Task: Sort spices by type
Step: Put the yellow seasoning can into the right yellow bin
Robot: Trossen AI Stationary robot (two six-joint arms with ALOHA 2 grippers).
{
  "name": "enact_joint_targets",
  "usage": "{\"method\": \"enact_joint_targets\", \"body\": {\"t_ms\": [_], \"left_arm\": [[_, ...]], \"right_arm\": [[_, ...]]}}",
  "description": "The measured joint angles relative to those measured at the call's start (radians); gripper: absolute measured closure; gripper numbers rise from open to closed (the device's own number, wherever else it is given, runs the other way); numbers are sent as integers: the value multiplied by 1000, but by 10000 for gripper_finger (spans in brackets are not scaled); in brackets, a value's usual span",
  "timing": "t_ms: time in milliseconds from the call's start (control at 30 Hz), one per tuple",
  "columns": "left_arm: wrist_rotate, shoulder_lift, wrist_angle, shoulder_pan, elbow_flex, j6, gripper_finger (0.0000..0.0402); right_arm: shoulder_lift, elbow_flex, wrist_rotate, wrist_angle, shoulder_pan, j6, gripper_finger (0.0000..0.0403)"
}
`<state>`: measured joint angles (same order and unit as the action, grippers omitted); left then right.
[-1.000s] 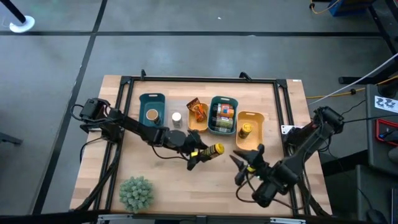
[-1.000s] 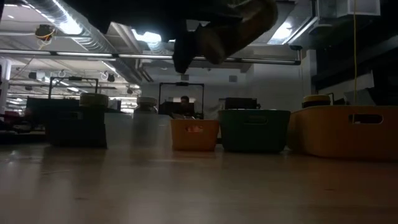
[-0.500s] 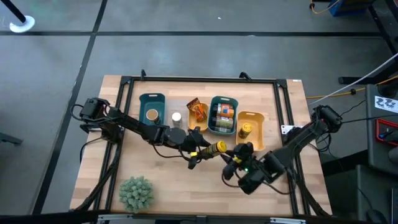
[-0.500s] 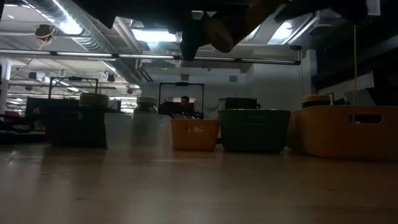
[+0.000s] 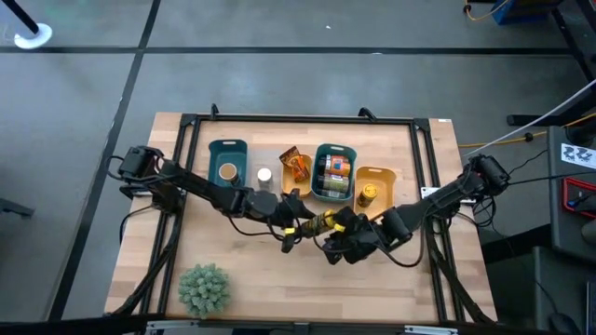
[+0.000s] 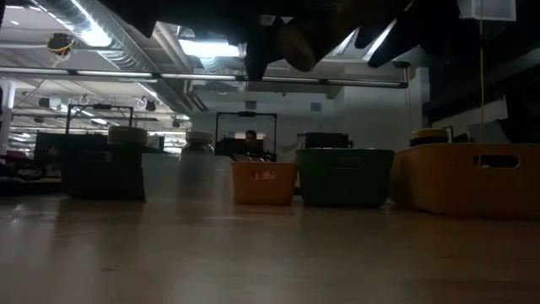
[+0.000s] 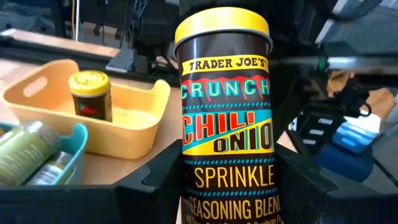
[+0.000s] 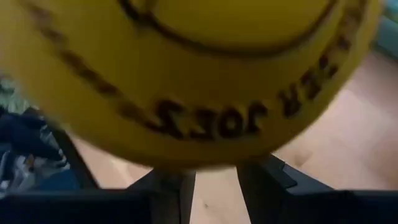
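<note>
My left gripper (image 5: 300, 228) is over the table's middle, shut on a dark spice jar (image 5: 322, 221) with a yellow lid and a "Crunchy Chili Onion Sprinkle" label (image 7: 225, 112). My right gripper (image 5: 341, 233) is open and sits right at the jar's lid end. The yellow lid (image 8: 186, 62) fills the right wrist view. More spices stand in trays along the far side: a tan-lidded jar (image 5: 227, 172), a white-lidded jar (image 5: 264, 177), a brown-orange packet (image 5: 296, 167), several jars (image 5: 334, 173), and a yellow-lidded jar (image 5: 369, 194) (image 7: 91, 93). My left gripper pinches the jar's lower body (image 7: 227, 205) between its two fingers, one on each side. The jar is lifted clear of the table and is tilted, with its lid up and toward the table's right. My right gripper is up against the yellow lid (image 8: 186, 62). I cannot tell whether it touches.
A row of trays stands along the far side: teal (image 5: 227, 149), clear, small orange (image 5: 296, 191), teal (image 5: 333, 149) and yellow (image 5: 375, 173). A green bushy plant (image 5: 203, 287) sits at the near left corner. Bare wood lies along the near edge (image 6: 270, 253).
My right arm has swung from the near right part of the table toward the left, bringing its open gripper up to the lid end of the held jar. The left gripper and the jar have stayed about where they were.
</note>
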<state>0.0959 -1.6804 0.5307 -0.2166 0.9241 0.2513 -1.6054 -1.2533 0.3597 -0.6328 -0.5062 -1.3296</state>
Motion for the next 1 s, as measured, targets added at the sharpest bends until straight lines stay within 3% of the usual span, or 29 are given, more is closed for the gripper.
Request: {"method": "enact_joint_targets", "body": {"t_ms": [300,700,1000], "left_arm": [[4,111,-100,46,0,-5,215],[22,327,-154,116,0,-117,214],[24,437,-149,137,0,-219,215]], "right_arm": [[53,0,117,-7,-71,253,292],[309,0,509,103,-68,877,292],[344,-1,494,270,23,948,292]]}}
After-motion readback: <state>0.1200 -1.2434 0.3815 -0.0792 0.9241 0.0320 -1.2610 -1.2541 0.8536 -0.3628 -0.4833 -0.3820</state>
